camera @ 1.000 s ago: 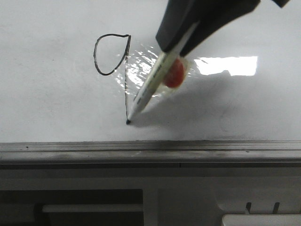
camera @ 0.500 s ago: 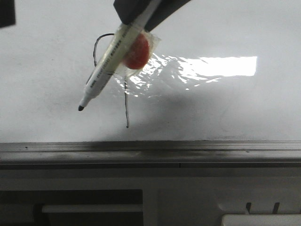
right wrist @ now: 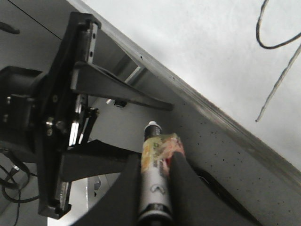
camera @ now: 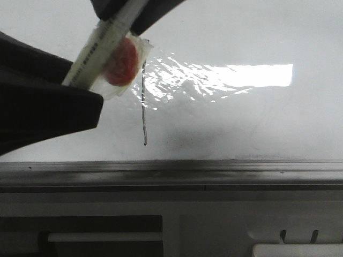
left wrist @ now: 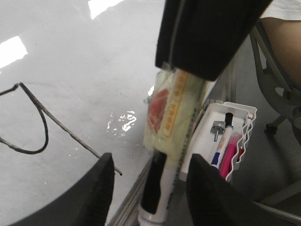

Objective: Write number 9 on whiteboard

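The whiteboard [camera: 257, 118] carries the number 9 [left wrist: 33, 122]. In the front view only its tail [camera: 143, 115] shows, the loop being hidden behind the marker [camera: 88, 53]. My right gripper [camera: 123, 19] is shut on that marker's barrel, which has a red disc [camera: 120, 67] taped to it. The marker is off the board. My left gripper [camera: 86, 85] is open, and the marker's tip end lies between its fingers [left wrist: 101, 188] without touching them. The right wrist view shows my right gripper [right wrist: 155, 162] clamped on the marker [right wrist: 153, 183].
The board's grey frame edge [camera: 214, 171] runs along the near side, with pale furniture with dark slots [camera: 214, 230] below it. A white tray of pens [left wrist: 230, 141] hangs beside the board. A chair and a person's leg [left wrist: 282, 37] are beyond it.
The right gripper lifted the marker off the end of the 9's tail and carried it left and up. The open left gripper came in from the left around the marker's tip end.
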Robot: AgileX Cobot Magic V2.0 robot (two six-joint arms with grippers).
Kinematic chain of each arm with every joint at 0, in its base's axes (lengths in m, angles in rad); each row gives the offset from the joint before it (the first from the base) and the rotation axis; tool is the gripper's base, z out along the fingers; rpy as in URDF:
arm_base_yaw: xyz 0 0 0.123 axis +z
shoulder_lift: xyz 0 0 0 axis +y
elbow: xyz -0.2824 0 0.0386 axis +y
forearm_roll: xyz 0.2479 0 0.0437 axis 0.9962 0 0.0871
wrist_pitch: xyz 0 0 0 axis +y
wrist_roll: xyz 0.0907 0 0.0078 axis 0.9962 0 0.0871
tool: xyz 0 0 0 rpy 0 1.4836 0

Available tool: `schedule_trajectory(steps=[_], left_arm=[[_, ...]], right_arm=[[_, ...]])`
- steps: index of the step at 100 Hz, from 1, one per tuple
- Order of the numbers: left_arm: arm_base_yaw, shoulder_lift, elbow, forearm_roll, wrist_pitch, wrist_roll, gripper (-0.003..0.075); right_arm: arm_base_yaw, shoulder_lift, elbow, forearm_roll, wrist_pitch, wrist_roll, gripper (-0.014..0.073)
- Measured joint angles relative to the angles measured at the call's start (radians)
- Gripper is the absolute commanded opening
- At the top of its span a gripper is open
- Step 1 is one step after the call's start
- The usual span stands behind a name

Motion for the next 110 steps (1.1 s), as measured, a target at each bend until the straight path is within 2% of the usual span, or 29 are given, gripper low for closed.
schedule_trajectory(steps=[8,15,34,44,51,60,65,66,71,77,91,110], left_arm=[[0.0,0.01,0.0,0.0,-0.004,0.0,0.0311],[0.0,0.01,0.0,0.002,-0.014,0.0,0.025],[-0.003,0.01,0.0,0.013,-0.032,0.004,-0.0019],[-0.005,0.01,0.002,0.043,-0.034,0.019,-0.002],[-0.005,0.01,0.003,0.043,-0.036,0.019,-0.002],[-0.005,0.01,0.003,0.029,-0.04,0.019,-0.002],[-0.005,0.01,0.003,0.004,-0.043,0.012,-0.002],[-0.005,0.01,0.003,-0.006,-0.045,0.012,-0.002],[-0.005,0.01,0.003,-0.04,-0.045,0.009,-0.002],[-0.005,0.01,0.003,-0.076,-0.043,0.008,-0.002],[0.043,0.01,0.003,-0.236,-0.045,0.01,-0.002],[0.141,0.03,0.003,-0.621,-0.051,0.008,-0.002]], right_arm=[[0.0,0.0,0.0,0.005,0.005,0.0,-0.0048],[0.0,0.0,0.0,0.006,0.007,0.0,-0.0048],[0.0,0.0,0.0,0.007,0.003,-0.004,-0.0048],[0.0,0.0,0.0,0.008,0.001,-0.004,-0.0043],[0.0,0.0,0.0,0.008,0.001,-0.004,0.0002],[0.0,0.0,0.0,0.008,-0.013,-0.004,0.0141],[0.0,0.0,0.0,0.008,-0.021,-0.006,0.0239],[0.0,0.0,0.0,0.008,-0.021,-0.006,0.0281],[0.0,0.0,0.0,0.008,-0.021,-0.006,0.0365],[0.0,0.0,0.0,0.008,-0.029,-0.007,0.0419],[0.0,0.0,0.0,0.008,-0.043,-0.008,0.0409],[0.0,0.0,0.0,0.005,-0.022,-0.008,0.0409]])
